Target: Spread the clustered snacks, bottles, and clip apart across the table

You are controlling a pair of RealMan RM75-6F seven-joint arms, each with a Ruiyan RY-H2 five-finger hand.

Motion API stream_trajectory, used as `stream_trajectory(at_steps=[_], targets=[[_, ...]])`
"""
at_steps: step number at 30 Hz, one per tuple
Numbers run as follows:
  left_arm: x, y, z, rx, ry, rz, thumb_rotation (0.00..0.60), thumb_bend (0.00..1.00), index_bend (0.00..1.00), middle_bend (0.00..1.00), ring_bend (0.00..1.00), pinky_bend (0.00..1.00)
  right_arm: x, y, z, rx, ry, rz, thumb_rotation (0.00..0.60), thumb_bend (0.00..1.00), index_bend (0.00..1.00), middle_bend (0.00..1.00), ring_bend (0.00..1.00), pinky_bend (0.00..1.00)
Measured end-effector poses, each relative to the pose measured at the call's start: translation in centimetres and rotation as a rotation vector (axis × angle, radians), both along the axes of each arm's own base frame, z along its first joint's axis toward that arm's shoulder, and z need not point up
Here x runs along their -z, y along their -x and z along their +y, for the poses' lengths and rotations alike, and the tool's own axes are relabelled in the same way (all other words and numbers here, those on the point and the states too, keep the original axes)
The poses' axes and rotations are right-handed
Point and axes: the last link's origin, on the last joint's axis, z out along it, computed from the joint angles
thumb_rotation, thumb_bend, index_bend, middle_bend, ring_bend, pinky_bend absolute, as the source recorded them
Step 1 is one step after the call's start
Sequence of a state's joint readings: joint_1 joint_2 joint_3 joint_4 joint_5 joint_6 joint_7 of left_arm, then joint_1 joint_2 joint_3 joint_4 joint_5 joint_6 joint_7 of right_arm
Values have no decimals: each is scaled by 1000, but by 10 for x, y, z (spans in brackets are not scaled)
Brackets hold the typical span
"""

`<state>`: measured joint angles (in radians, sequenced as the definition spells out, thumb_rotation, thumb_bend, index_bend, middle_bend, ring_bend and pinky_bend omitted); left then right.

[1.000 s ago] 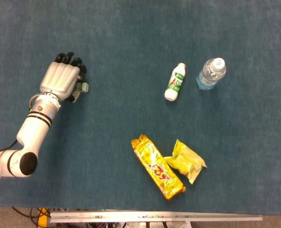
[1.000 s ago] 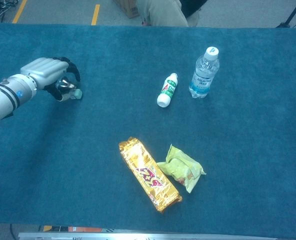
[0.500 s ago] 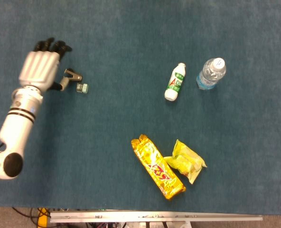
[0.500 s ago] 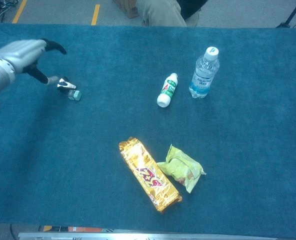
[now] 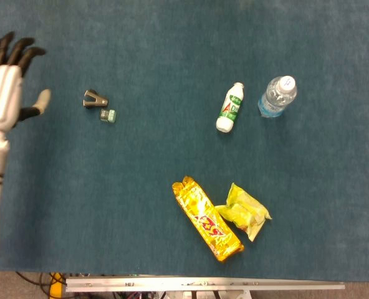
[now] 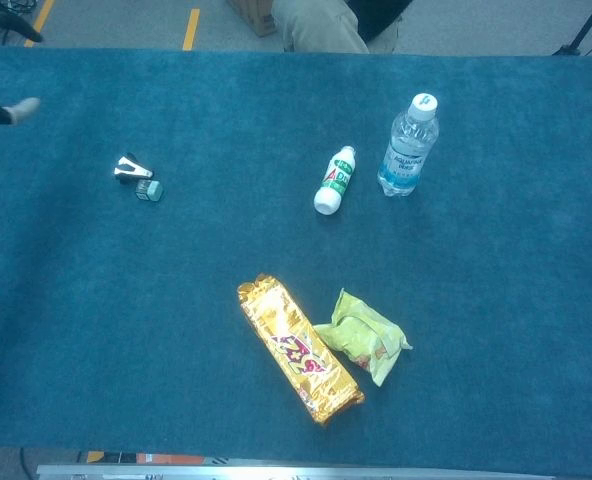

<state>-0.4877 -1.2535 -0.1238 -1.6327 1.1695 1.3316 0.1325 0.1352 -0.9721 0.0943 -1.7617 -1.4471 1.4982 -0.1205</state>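
A small clip point(image 5: 100, 106) point(image 6: 139, 177) lies right next to a small green block on the left part of the blue table. My left hand point(image 5: 6, 84) hovers well to its left at the frame edge, fingers spread and holding nothing; the chest view shows only a finger and the thumb. A white drink bottle point(image 5: 229, 107) point(image 6: 334, 180) lies on its side near a clear water bottle point(image 5: 277, 96) point(image 6: 408, 146). A yellow snack bar point(image 5: 207, 218) point(image 6: 299, 348) touches a green snack packet point(image 5: 245, 212) point(image 6: 363, 336) near the front edge. My right hand is in neither view.
The blue table cloth point(image 5: 141, 174) spans both views, with a metal rail point(image 5: 203, 284) along its front edge. Beyond the far edge, a person's legs point(image 6: 321, 22) and a floor with yellow lines point(image 6: 191, 28) show.
My left hand let go of the clip, opened and pulled back to the left, away from it. The clip stays where it was set down.
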Motion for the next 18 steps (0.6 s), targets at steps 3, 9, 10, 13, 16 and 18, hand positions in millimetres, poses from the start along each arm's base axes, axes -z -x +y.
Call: stream_trajectory(at_steps=[3,9,10,13,16,18], targets=[[-12,11,-20,6,-47,10,600,312,244,172,29,73,0,7,11,21,11,7,600,49,267,317,210,369],[-30,33,-63,-52,-88,76,600,313,254,170,29,73,-3,19,24,56,27,19,600,50,266,317,209,369],[-33,35,-67,-61,-95,86,600,313,254,170,29,73,-3,20,25,60,26,21,600,49,266,317,209,369],[-39,40,-81,-86,-117,102,600,313,255,169,29,73,-2,24,26,70,16,27,600,49,267,317,209,369],[-44,45,-90,-110,-131,106,600,312,256,168,29,73,-1,28,27,83,9,27,600,50,267,317,209,369],[-47,48,-95,-125,-139,101,600,312,257,168,29,73,-1,31,27,93,5,23,600,49,267,317,209,369]])
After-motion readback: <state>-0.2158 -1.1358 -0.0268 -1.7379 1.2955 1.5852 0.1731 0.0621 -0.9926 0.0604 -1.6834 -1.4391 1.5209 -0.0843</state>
